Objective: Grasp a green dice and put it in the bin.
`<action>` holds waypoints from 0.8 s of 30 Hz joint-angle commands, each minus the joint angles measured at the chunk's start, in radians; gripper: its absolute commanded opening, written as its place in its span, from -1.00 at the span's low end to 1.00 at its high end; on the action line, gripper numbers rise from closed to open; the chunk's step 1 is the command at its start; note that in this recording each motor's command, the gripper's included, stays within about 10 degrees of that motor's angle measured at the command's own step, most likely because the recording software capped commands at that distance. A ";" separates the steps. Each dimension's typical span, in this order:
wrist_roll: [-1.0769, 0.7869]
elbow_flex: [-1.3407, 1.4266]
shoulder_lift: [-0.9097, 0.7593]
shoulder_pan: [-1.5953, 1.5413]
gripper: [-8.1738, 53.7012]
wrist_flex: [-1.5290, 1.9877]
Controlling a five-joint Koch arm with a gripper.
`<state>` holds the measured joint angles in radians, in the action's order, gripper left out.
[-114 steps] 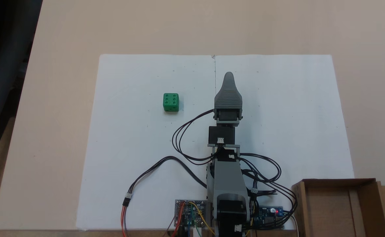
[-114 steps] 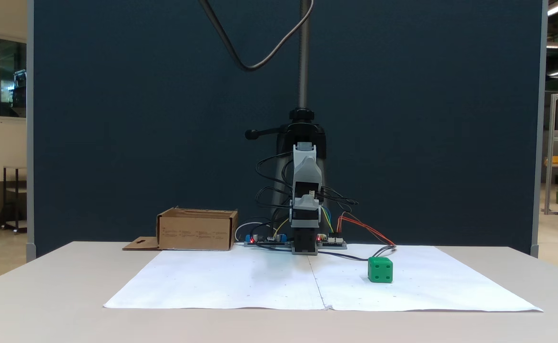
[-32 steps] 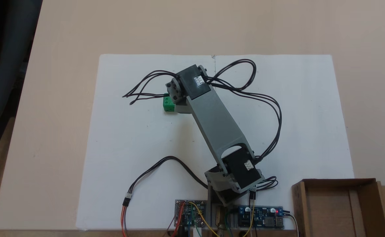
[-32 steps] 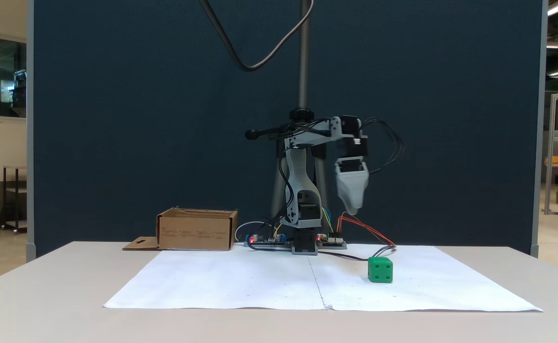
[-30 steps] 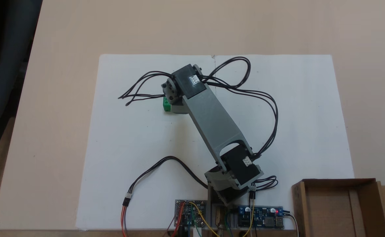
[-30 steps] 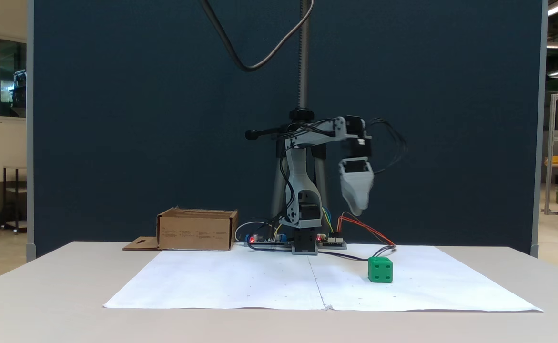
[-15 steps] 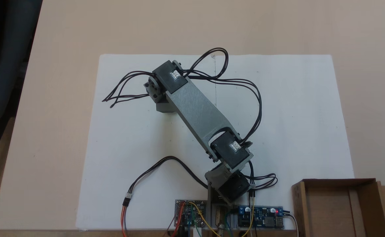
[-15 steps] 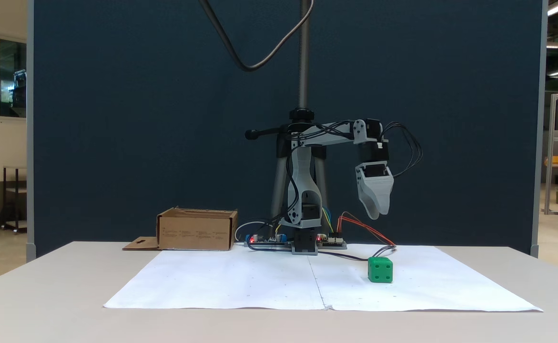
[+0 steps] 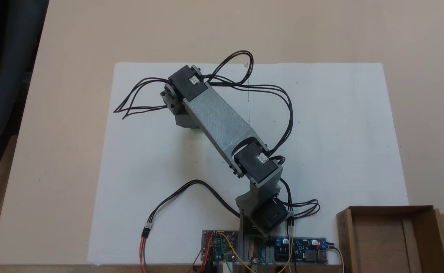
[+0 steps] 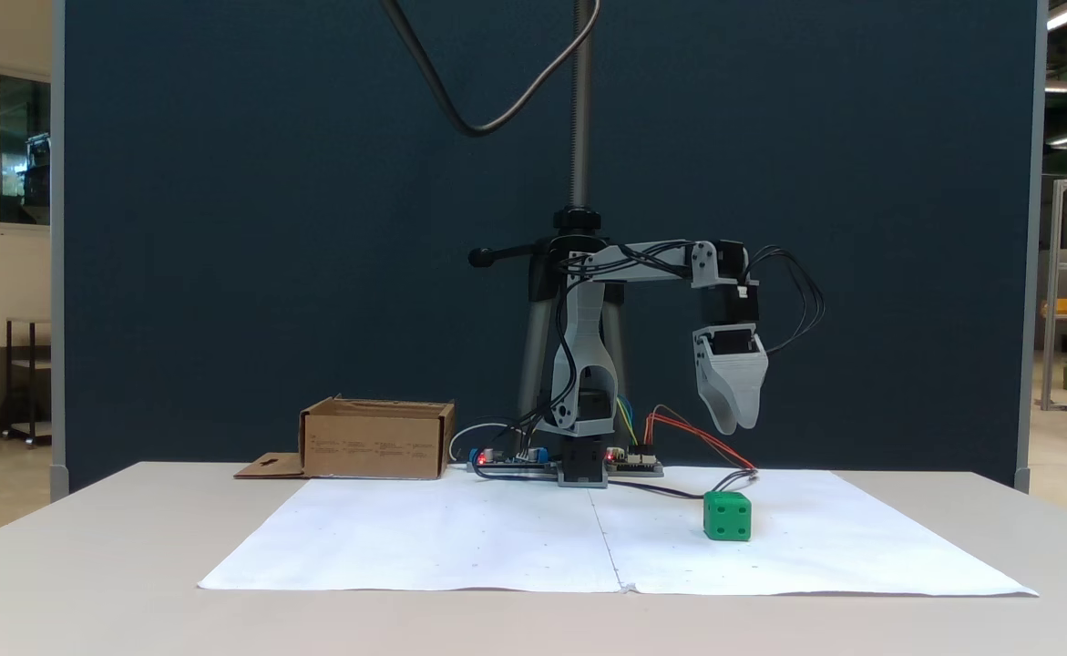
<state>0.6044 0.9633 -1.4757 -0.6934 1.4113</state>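
White paper (image 10: 460, 538) bears green dice (image 10: 727, 517); gripper (image 10: 735, 425) hangs above, empty.

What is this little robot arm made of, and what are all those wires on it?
The arm is grey ridged plastic segments joined by black boxy motors, with looping black cables running between them. Its gripper is a pale grey tapered claw. Circuit boards with coloured wires sit at its base.
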 commanded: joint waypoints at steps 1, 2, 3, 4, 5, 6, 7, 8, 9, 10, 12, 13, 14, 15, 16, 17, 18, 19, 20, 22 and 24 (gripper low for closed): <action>0.067 -0.055 -0.006 0.000 0.64 -0.008; 0.067 -0.055 -0.002 0.003 0.64 -0.008; 0.067 -0.055 0.002 0.005 0.64 -0.008; 0.067 -0.055 0.005 0.011 0.64 -0.008; 0.067 -0.055 0.006 0.017 0.64 -0.008; 0.067 -0.055 0.011 0.021 0.64 -0.009; 0.067 -0.055 0.012 0.029 0.64 -0.011; 0.067 -0.055 0.012 0.032 0.64 -0.012; 0.067 -0.055 0.012 0.034 0.64 -0.014; 0.067 -0.055 0.015 0.034 0.64 -0.014; 0.067 -0.055 0.029 0.034 0.64 -0.014; 0.067 -0.055 0.037 0.034 0.64 -0.014; 0.067 -0.055 0.049 0.034 0.64 -0.014; 0.067 -0.055 0.055 0.035 0.64 -0.014; 0.067 -0.055 0.060 0.035 0.65 -0.014; 0.067 -0.055 0.063 0.035 0.66 -0.014; 0.067 -0.055 0.064 0.035 0.66 -0.014; 0.067 -0.055 0.066 0.035 0.66 -0.014; 0.067 -0.055 0.069 0.034 0.66 -0.014; 0.069 -0.055 0.087 0.034 0.66 -0.015; 0.069 -0.055 0.109 0.034 0.66 -0.021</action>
<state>0.6044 0.9633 -1.3530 -0.6443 1.3990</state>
